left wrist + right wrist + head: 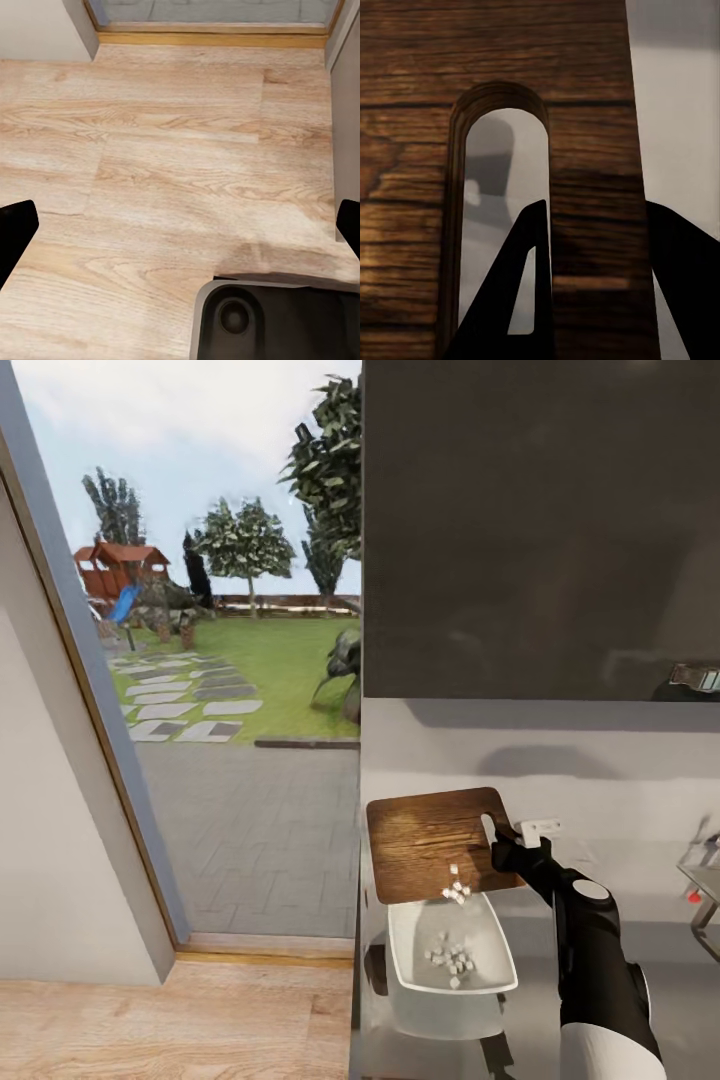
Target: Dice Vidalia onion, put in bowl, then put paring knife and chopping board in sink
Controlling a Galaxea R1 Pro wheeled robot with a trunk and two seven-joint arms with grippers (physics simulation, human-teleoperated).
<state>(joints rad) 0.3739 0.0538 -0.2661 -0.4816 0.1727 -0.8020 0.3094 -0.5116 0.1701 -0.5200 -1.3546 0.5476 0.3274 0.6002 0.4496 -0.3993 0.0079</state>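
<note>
Left gripper: jaws spread wide, holding nothing, above the wooden floor; board held tilted over the bowl, lower edge at the bowl's far rim; white onion dice falling off the board, more dice lying in the bowl; bowl sits on the worktop; right gripper: jaws clamped on the board's slotted end, one finger through the slot.

The right arm was glossy black with a round white joint cap and a white lower segment; its gripper fingers were black.
</note>
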